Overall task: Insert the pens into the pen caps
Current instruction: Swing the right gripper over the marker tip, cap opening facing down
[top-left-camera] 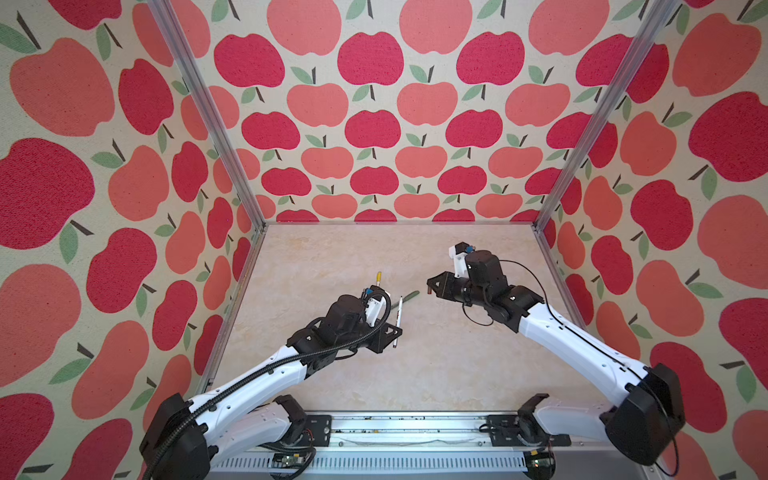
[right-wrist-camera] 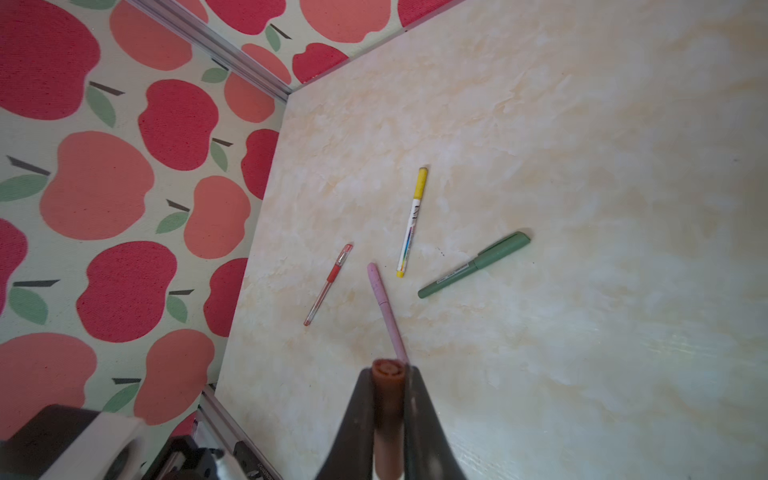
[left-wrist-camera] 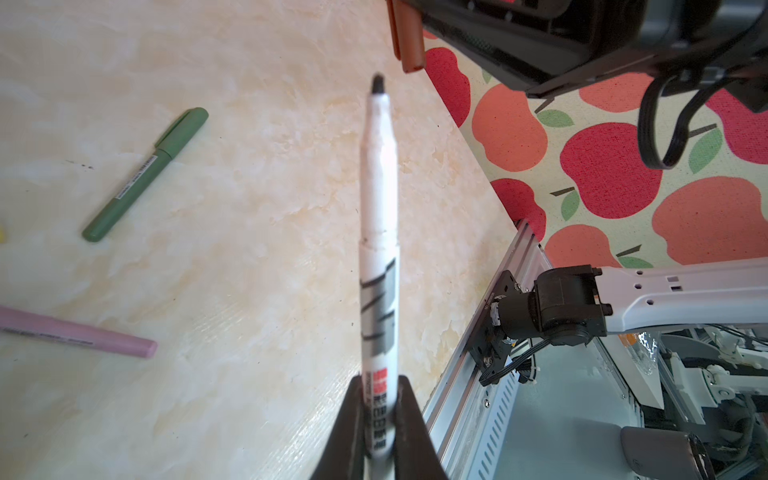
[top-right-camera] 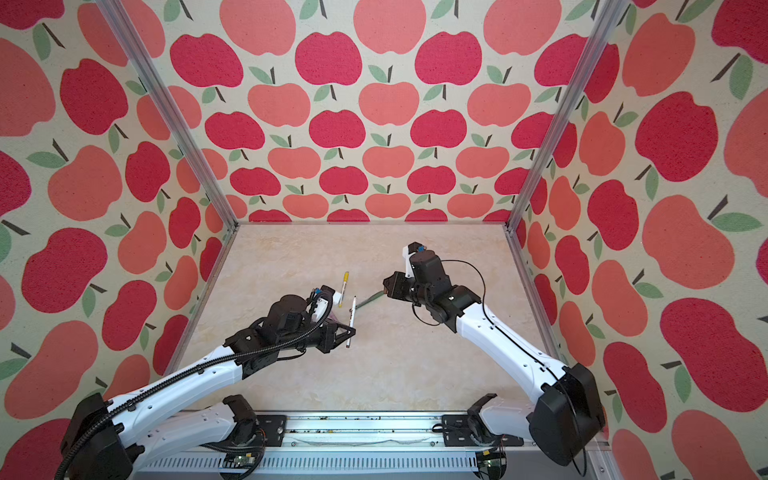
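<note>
- Left fingers (left-wrist-camera: 357, 397): mine, clamped tight on the white pen (left-wrist-camera: 378, 291) near its rear end. The pen is uncapped, its dark tip leads, and it is carried clear of the desk (left-wrist-camera: 208, 374).
- Right fingers (right-wrist-camera: 368, 399): mine, pressed together on the brown cap (right-wrist-camera: 387, 374), whose end pokes out past the tips. The cap is also off the desk.
- Pen tip and brown cap: near each other over the middle of the desk. The left wrist view shows a gap between them.
- Green pen (right-wrist-camera: 473, 266): cap on, flat on the desk around its middle.
- Yellow-capped pen (right-wrist-camera: 411, 222): white barrel, flat, just beside the green pen on the side towards the left edge, not touching it.
- Lilac pen (right-wrist-camera: 386, 311): flat, between the yellow-capped pen and the red one. In the right wrist view the brown cap hides one end.
- Red pen (right-wrist-camera: 328, 284): flat, nearest the desk's left edge of the four.
</note>
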Controlling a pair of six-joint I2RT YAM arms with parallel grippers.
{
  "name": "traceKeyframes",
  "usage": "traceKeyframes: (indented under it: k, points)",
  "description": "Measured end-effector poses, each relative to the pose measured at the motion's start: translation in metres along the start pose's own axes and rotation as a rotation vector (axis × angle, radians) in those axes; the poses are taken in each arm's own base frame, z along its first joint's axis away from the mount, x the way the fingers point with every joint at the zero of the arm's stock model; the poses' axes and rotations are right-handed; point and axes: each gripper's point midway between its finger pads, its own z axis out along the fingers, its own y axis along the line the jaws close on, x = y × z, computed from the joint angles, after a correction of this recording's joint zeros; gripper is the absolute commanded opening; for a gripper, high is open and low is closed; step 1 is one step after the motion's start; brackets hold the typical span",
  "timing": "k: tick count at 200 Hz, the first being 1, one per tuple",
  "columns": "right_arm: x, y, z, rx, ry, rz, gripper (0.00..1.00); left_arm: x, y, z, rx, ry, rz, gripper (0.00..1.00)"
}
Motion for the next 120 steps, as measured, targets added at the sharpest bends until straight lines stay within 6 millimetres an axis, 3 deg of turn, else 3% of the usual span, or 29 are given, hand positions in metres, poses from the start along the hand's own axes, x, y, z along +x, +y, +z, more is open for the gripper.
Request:
traceKeyframes:
  k: [50,120]
  points:
    - [-0.006,0.048,-0.007,-0.243,0.001,-0.043,0.04,-0.004,-0.015,0.003,0.081,-0.027,0.038,0.02]
    - [-0.003,0.067,-0.011,-0.368,0.015,-0.045,0.04,-0.005,-0.016,0.003,0.091,-0.042,0.046,0.02]
